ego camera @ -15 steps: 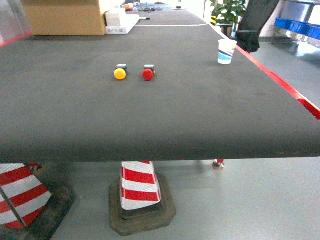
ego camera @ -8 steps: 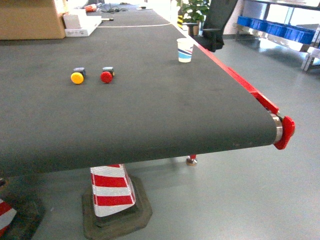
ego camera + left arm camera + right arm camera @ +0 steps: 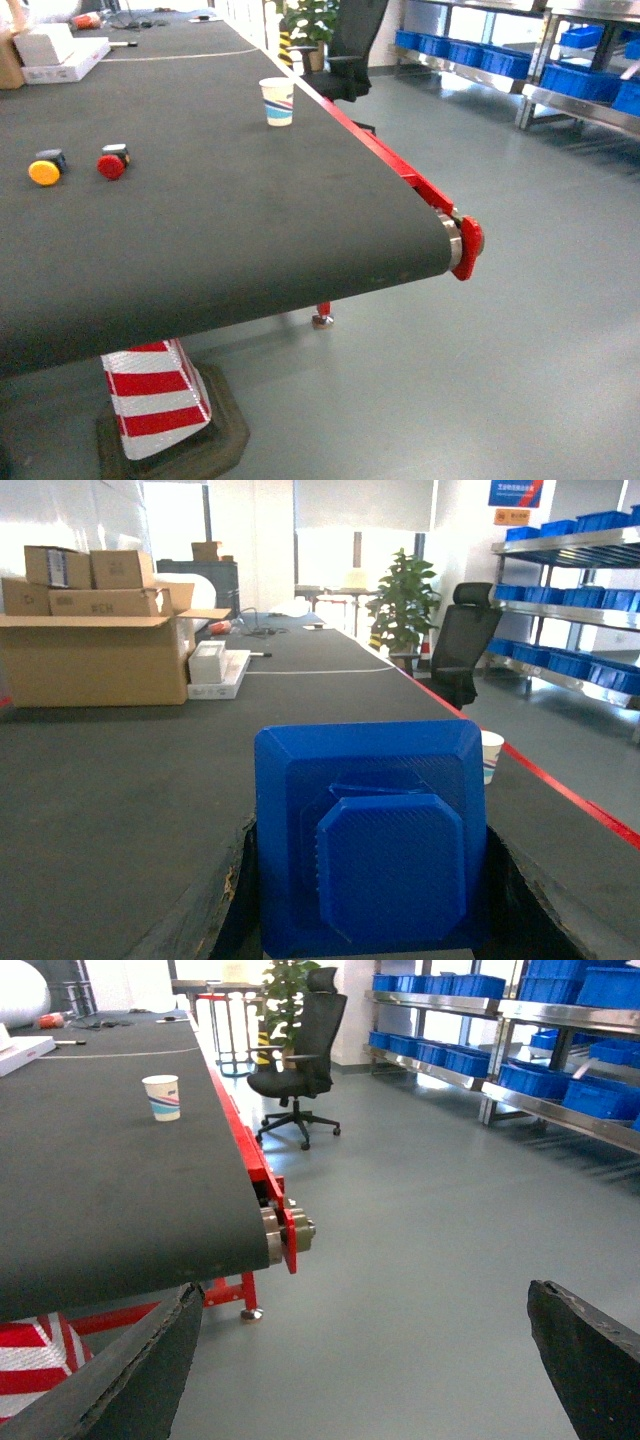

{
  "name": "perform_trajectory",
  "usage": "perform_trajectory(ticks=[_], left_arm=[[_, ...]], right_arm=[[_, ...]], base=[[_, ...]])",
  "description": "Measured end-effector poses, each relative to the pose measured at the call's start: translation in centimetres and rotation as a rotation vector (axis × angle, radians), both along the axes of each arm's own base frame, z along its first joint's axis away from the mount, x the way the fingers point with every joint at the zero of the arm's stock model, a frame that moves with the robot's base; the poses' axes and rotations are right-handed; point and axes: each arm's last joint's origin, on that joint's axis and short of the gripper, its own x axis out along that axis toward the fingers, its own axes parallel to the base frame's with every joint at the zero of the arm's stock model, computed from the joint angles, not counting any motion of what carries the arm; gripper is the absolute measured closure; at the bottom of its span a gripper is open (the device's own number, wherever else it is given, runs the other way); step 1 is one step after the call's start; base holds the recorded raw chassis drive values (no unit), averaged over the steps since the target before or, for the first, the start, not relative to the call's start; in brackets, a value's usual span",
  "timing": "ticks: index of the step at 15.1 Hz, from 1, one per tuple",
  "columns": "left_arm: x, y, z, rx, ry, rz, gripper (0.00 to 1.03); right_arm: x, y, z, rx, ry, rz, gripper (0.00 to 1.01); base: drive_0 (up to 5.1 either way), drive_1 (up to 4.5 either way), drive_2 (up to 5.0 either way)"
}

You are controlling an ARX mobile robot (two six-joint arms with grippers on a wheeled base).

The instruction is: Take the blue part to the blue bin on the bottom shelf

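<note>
The blue part (image 3: 372, 825), a bright blue block with a raised knob facing the camera, fills the lower middle of the left wrist view. My left gripper (image 3: 372, 910) is shut on it, with a dark finger (image 3: 232, 905) at each side. My right gripper (image 3: 365, 1305) hangs open over bare grey floor, holding nothing. Steel racks stand at the right. Their low shelf level (image 3: 585, 106) carries blue bins (image 3: 578, 80), also seen as blue bins (image 3: 545, 1082) in the right wrist view. Neither gripper shows in the head view.
A black conveyor table (image 3: 250, 230) with a red end cap (image 3: 467, 248) fills the left. On it lie a yellow button (image 3: 44, 172), a red button (image 3: 111, 165) and a paper cup (image 3: 277, 101). An office chair (image 3: 350, 50) stands behind it, a striped cone (image 3: 155, 400) underneath, and cardboard boxes (image 3: 90, 630) on the far end.
The head view has swung right. The table, buttons and cup slid left in the frame, and the table's red end cap, open floor and racks with blue bins came into view.
</note>
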Motion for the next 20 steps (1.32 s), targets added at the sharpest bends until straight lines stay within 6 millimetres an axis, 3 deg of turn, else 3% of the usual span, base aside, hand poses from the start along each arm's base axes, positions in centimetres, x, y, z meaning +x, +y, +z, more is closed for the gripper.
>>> perform_trajectory(ticks=[6, 20], left_arm=[[0.00, 0.00, 0.00, 0.000, 0.000, 0.000, 0.58], [0.00, 0.00, 0.00, 0.000, 0.000, 0.000, 0.58]], right_arm=[[0.00, 0.00, 0.00, 0.000, 0.000, 0.000, 0.03], [0.00, 0.00, 0.00, 0.000, 0.000, 0.000, 0.03]], base=[[0.0, 0.00, 0.0], [-1.5, -1.45, -1.5]])
